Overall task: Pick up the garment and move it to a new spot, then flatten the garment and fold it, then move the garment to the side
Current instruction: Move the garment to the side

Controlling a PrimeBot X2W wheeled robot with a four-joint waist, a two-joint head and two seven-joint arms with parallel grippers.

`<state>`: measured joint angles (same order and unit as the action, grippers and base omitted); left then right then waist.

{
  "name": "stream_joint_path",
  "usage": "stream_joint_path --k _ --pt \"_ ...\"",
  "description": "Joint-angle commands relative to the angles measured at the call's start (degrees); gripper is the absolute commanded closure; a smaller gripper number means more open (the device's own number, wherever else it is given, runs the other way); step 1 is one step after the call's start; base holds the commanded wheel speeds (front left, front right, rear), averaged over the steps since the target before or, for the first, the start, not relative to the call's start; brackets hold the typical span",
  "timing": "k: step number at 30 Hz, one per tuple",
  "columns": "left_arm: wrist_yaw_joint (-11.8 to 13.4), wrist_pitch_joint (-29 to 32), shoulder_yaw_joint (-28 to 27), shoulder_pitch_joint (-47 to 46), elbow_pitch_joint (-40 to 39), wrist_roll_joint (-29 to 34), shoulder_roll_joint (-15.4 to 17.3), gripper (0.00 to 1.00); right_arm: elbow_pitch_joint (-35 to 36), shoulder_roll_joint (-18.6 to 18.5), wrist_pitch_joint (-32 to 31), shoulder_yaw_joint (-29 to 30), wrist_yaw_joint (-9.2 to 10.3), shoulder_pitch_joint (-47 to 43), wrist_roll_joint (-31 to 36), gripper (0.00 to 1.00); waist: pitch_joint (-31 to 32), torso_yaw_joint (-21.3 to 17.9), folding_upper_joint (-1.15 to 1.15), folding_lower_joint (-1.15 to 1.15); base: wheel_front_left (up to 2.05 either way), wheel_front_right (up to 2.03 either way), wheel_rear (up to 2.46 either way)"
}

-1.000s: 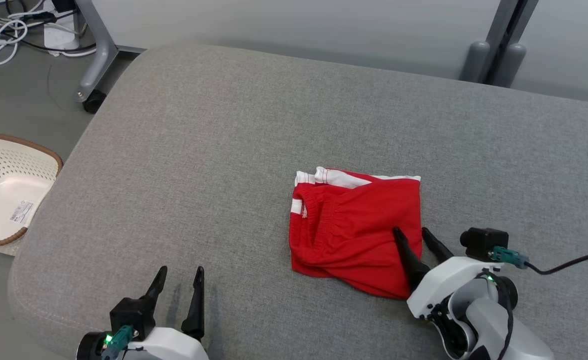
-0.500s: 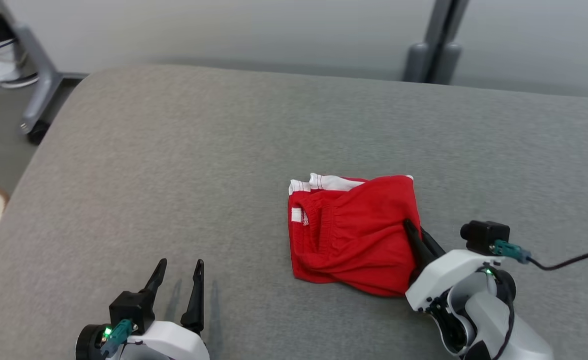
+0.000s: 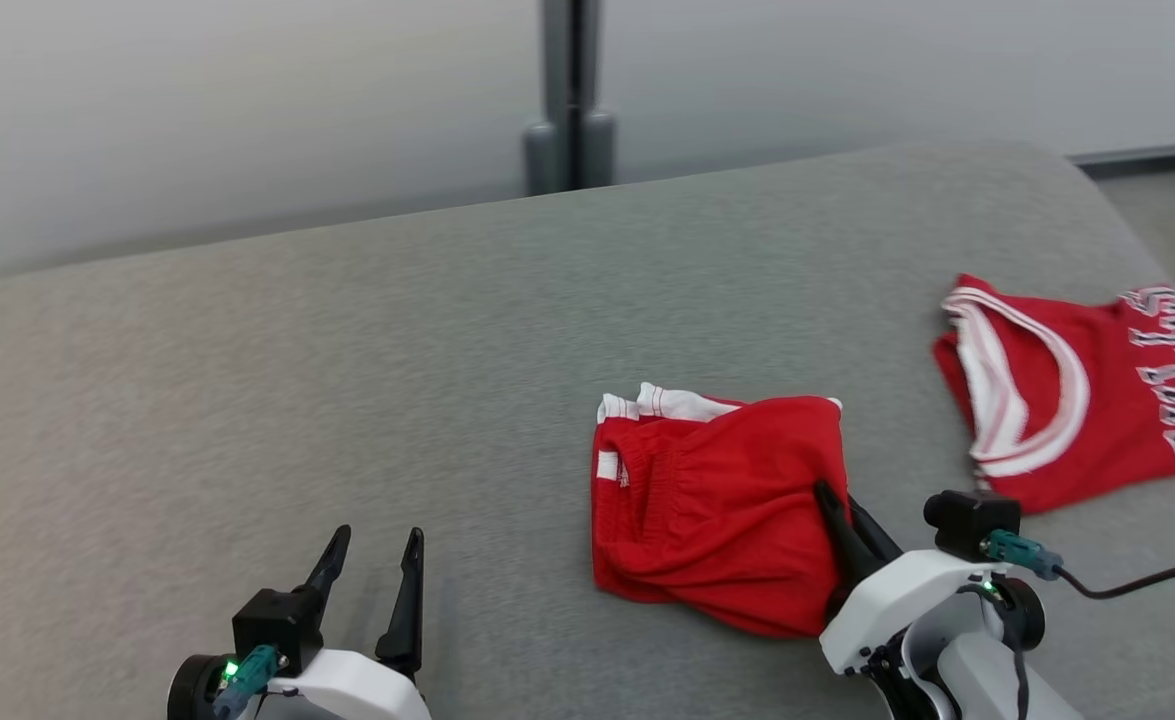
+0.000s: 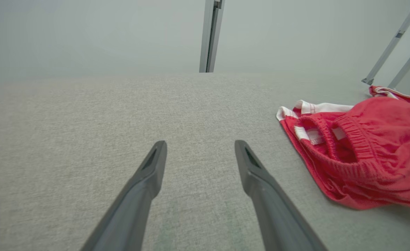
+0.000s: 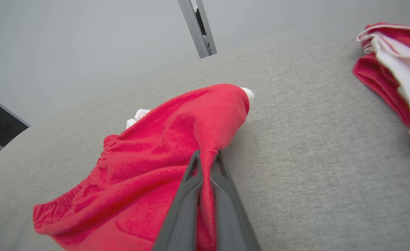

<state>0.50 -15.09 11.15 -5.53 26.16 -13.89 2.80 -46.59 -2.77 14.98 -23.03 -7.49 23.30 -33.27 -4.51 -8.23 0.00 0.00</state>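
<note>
From the head: looking forward and down on the shorts [image 3: 717, 510] from high above, taking in the grey pad [image 3: 347, 350] under them, the jersey [image 3: 1077, 400] to their right and the post [image 3: 569, 100] beyond them. From the left wrist: low over the pad, well to the left of the shorts, facing the post, with the shorts at the right edge. From the right wrist: hard against the shorts, looking across their near right side toward the post. Shared by all three: shorts, pad, post.
</note>
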Motion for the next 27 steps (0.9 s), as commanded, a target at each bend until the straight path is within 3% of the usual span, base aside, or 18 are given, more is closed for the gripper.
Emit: stream_joint_path --k 1,8,13,20,27 --pt "0.16 -0.06 0.06 -0.62 -0.15 -0.37 0.26 0.0 0.44 -0.32 0.26 0.06 0.0 -0.51 0.43 1.0 0.51 -5.37 0.0 0.0 0.0 0.0 0.0" --pt "0.31 -0.06 0.84 -1.52 -0.86 -1.28 0.25 0.0 1.33 -0.35 0.26 -0.54 0.0 -1.37 0.93 1.0 -0.05 -13.08 0.0 0.0 0.0 0.0 0.0" --pt "-0.16 -0.06 2.13 -2.51 -1.1 -1.09 0.27 0.0 1.78 -0.32 0.26 -1.1 0.0 -0.72 1.74 1.0 -1.09 -15.49 0.0 0.0 0.0 0.0 0.0" --pt "-0.17 -0.06 3.47 -3.85 -1.65 -1.12 0.26 0.0 2.25 -0.37 0.27 -0.98 0.0 1.38 5.13 1.0 -3.0 -15.09 0.0 0.0 0.0 0.0 0.0" --pt "-0.76 -0.06 4.11 -5.47 -1.34 -0.23 0.27 0.0 -0.32 -3.7 0.26 -0.49 0.0 9.27 9.98 1.0 -5.54 -11.03 0.0 0.0 0.0 0.0 0.0"
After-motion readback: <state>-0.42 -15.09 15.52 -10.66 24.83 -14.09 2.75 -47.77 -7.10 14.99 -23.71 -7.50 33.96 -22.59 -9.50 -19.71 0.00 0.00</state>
